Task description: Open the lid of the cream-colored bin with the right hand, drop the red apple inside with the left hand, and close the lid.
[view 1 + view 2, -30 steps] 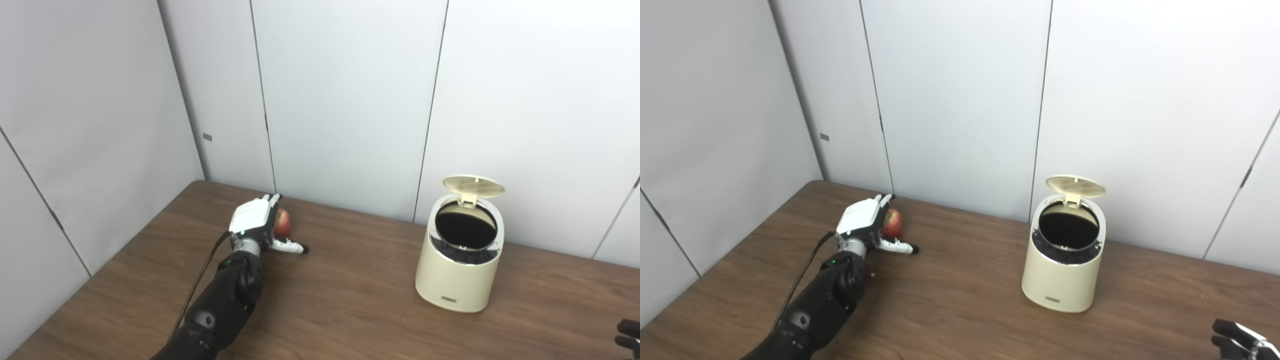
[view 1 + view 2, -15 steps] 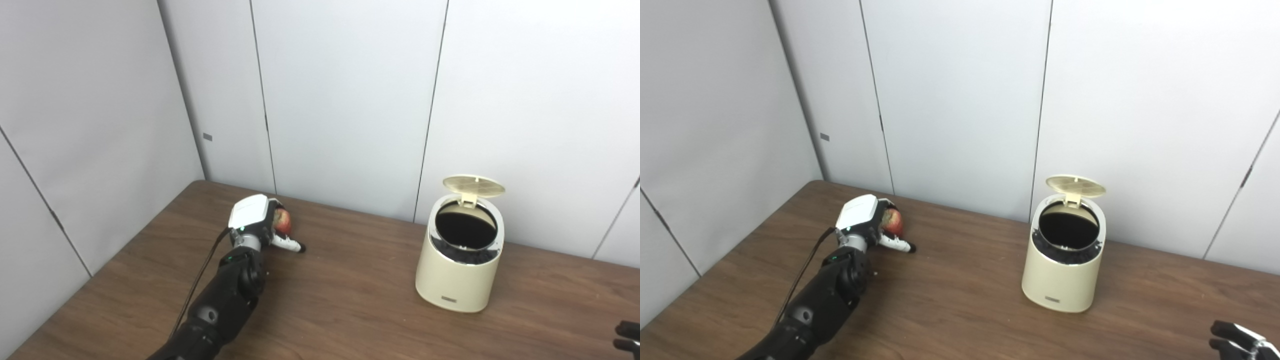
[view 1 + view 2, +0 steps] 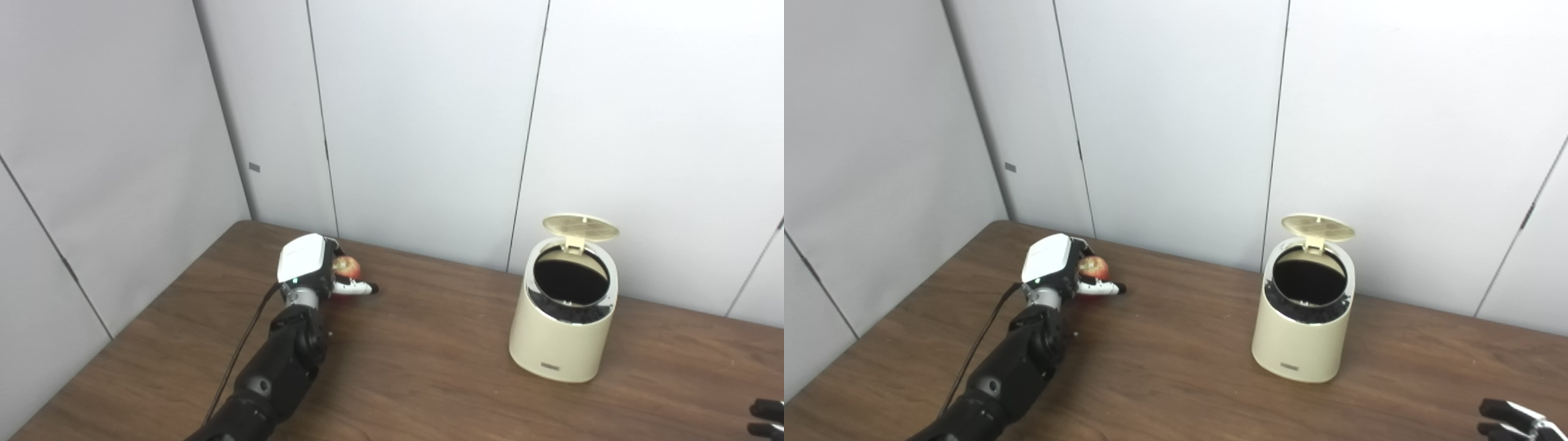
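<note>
Since 1.0 s ago, red apple (image 3: 1093, 267) has stayed on the worktop (image 3: 1176, 373) at 9 o'clock, enclosed by left hand (image 3: 1056, 269). Cream-colored bin (image 3: 1302, 331) is seen at 3 o'clock, lid (image 3: 1317, 226) raised. Right hand (image 3: 1513, 418) at 5 o'clock is cropped; grip state cannot be told.
</note>
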